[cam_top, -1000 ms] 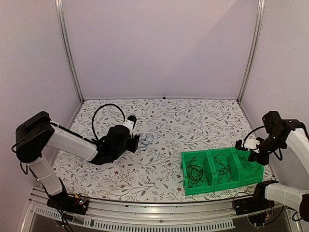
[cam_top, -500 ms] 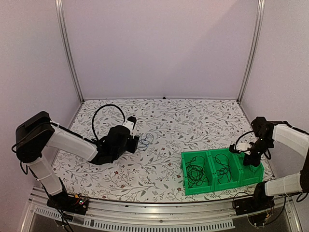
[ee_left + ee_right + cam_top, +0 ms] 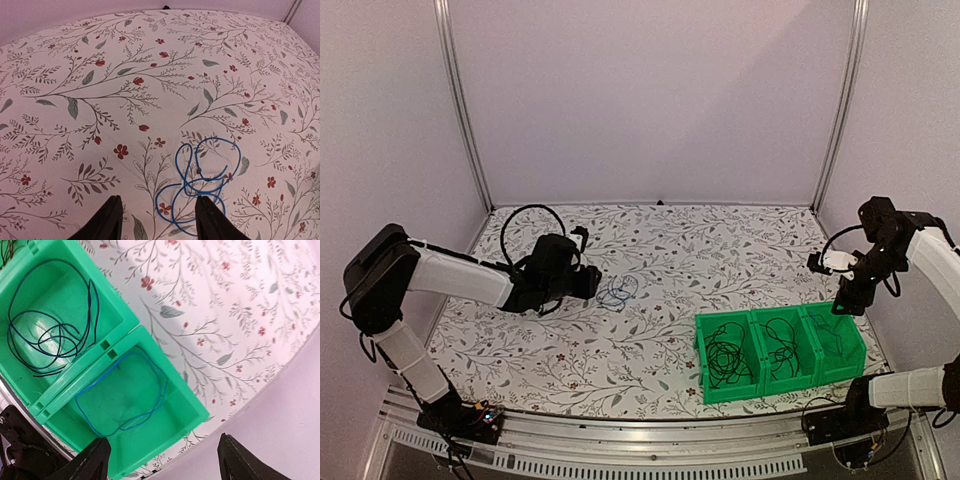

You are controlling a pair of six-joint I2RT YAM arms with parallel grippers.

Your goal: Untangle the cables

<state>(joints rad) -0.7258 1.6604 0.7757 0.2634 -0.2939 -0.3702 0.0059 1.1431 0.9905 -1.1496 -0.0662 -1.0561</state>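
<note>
A bright blue cable [image 3: 617, 291] lies looped on the flowered tabletop; in the left wrist view this blue cable [image 3: 200, 180] sits just ahead of the right fingertip. My left gripper [image 3: 584, 283] [image 3: 158, 205] hangs open and empty beside it. My right gripper [image 3: 844, 300] [image 3: 164, 440] is open above the right end of the green bins [image 3: 725, 318]. A second blue cable [image 3: 125, 405] [image 3: 832, 338] rests loose in the right-hand compartment. Dark cables fill the middle compartment [image 3: 50, 335] [image 3: 780, 345] and the left one [image 3: 725, 360].
The green bins' wall [image 3: 195, 405] stands near the table's front right edge. A metal rail [image 3: 620, 455] runs along the front. Upright posts [image 3: 460, 100] and pale walls close in the left, right and back sides.
My right gripper dipped toward the right compartment, opened and rose; a blue cable now lies there. My left arm moved only slightly and is still beside the blue cable on the table.
</note>
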